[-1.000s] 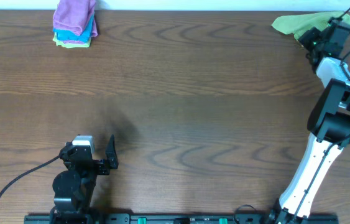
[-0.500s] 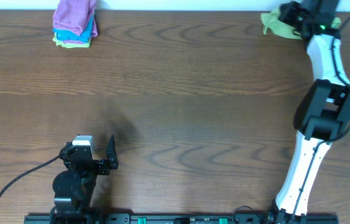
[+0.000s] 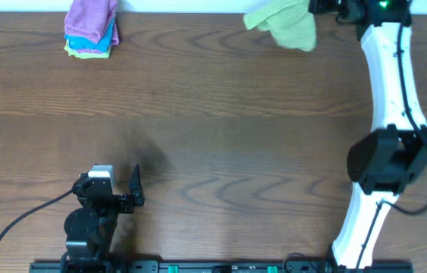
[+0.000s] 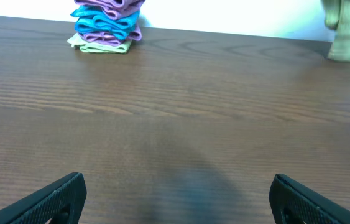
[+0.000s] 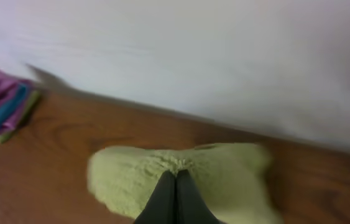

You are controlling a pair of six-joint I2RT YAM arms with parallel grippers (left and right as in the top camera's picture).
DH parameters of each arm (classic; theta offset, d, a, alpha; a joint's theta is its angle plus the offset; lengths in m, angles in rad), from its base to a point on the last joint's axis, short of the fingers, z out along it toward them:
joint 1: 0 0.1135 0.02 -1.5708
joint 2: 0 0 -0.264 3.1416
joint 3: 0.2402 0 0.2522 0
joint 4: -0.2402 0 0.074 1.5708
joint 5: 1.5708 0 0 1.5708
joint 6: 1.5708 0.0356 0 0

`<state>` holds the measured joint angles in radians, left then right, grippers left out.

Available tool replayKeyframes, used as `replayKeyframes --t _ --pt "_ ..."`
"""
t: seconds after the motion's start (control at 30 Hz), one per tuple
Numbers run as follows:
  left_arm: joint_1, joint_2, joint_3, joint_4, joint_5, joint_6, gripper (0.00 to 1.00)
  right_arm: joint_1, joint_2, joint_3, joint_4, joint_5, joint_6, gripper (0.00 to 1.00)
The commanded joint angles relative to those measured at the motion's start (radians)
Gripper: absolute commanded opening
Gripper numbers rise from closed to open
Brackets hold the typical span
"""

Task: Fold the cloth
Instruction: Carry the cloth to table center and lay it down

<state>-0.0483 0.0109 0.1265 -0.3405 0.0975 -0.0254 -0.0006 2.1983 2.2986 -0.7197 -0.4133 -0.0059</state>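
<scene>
the light lime-green terry cloth (image 3: 285, 24) hangs bunched at the far edge of the brown wood-grain table (image 3: 213, 114), right of centre and close to the white wall (image 5: 224, 50) behind it. the right gripper (image 5: 176, 177) is clamped on the cloth's gathered upper part, its two black fingers pressed together with fabric puckered around their tips in the right wrist view, which is blurred. the cloth droops down and spreads to either side below the pinch. from the left wrist view its lower edge hangs close to the tabletop, though whether it touches the wood cannot be told. the white right arm (image 3: 387, 83) reaches from the near right edge up to the far side. well apart, at the far left corner, sits a small stack of folded cloths (image 3: 90, 30), purple on top, blue beneath and a pale green one at the bottom. the left gripper (image 4: 178, 180) rests low near the front left of the table, its black fingers spread wide with nothing between them, facing the bare wood.
</scene>
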Motion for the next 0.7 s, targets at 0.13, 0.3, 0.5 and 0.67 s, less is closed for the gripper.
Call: replayKeyframes --t 0.13,0.3,0.5,0.67 --pt "0.004 -0.005 -0.021 -0.010 -0.011 0.000 0.95 0.080 -0.135 0.022 -0.187 0.032 -0.071 0.01" --pt "0.004 -0.005 -0.021 -0.010 -0.011 0.000 0.95 0.133 -0.221 0.022 -0.340 0.043 -0.113 0.01" --pt "0.004 -0.005 -0.021 -0.010 -0.011 0.000 0.95 0.159 -0.306 0.022 -0.456 0.337 -0.106 0.01" --pt "0.004 -0.005 -0.021 -0.010 -0.011 0.000 0.95 0.161 -0.354 0.022 -0.545 0.427 -0.066 0.01"
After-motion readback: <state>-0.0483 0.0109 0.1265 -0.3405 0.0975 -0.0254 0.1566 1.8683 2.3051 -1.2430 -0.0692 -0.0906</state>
